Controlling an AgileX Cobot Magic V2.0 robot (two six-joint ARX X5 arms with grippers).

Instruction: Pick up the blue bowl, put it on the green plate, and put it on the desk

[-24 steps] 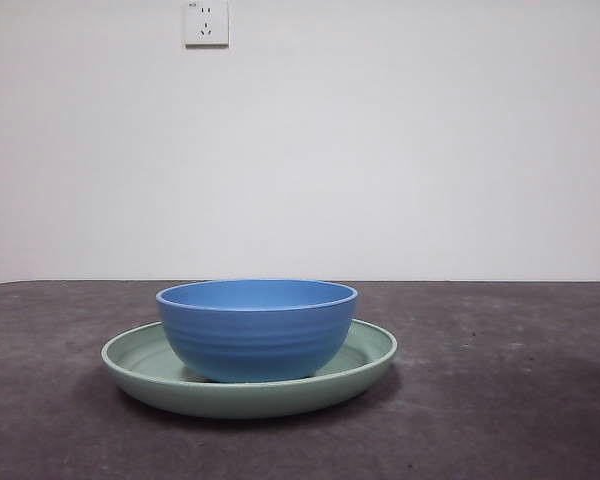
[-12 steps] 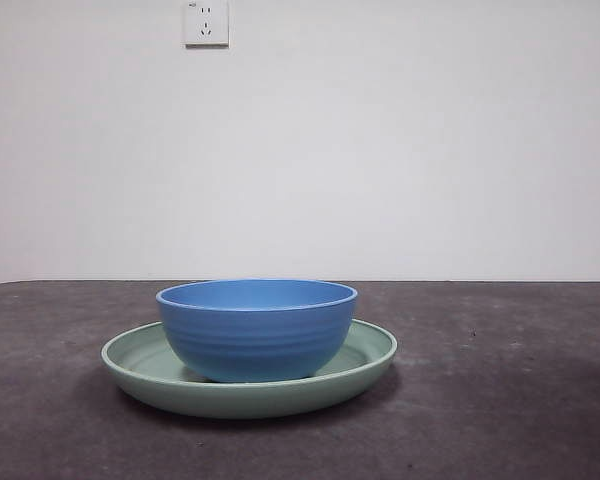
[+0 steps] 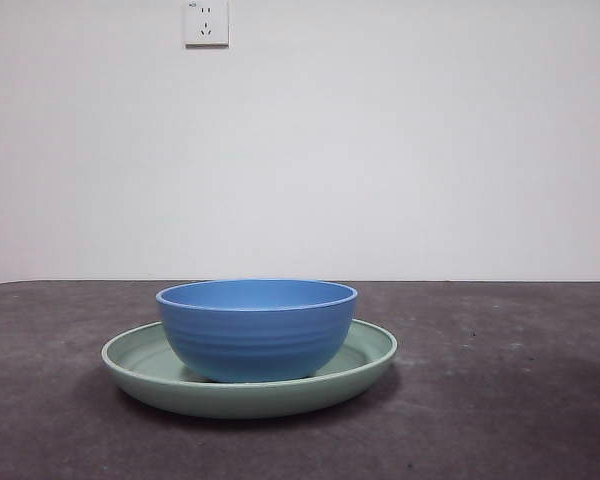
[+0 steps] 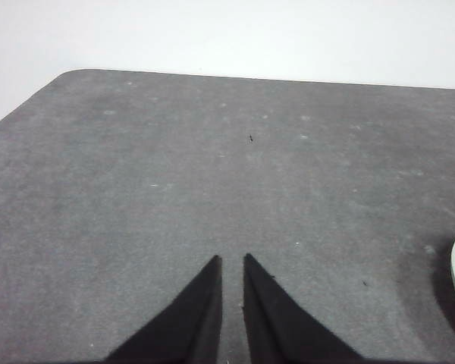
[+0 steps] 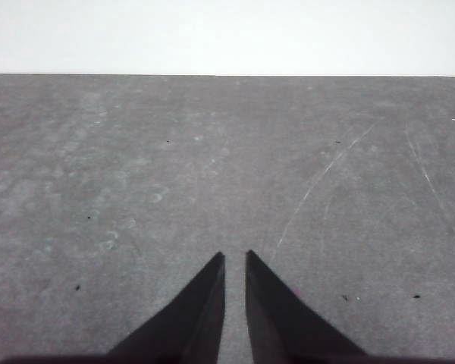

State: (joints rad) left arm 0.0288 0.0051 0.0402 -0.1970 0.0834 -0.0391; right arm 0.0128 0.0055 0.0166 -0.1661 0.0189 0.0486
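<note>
The blue bowl [image 3: 257, 328] sits upright inside the green plate [image 3: 140, 368] on the desk [image 3: 500, 400].

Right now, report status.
Left gripper and right gripper shut, empty, over desk. Blue bowl sits in green plate. Nothing in the way.

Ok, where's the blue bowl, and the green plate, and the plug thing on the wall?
blue bowl [image 3: 257, 335]: front view, outer wall.
green plate [image 3: 365, 350]: front view, raised rim.
wall socket [image 3: 206, 22]: front view, its white face.
</note>
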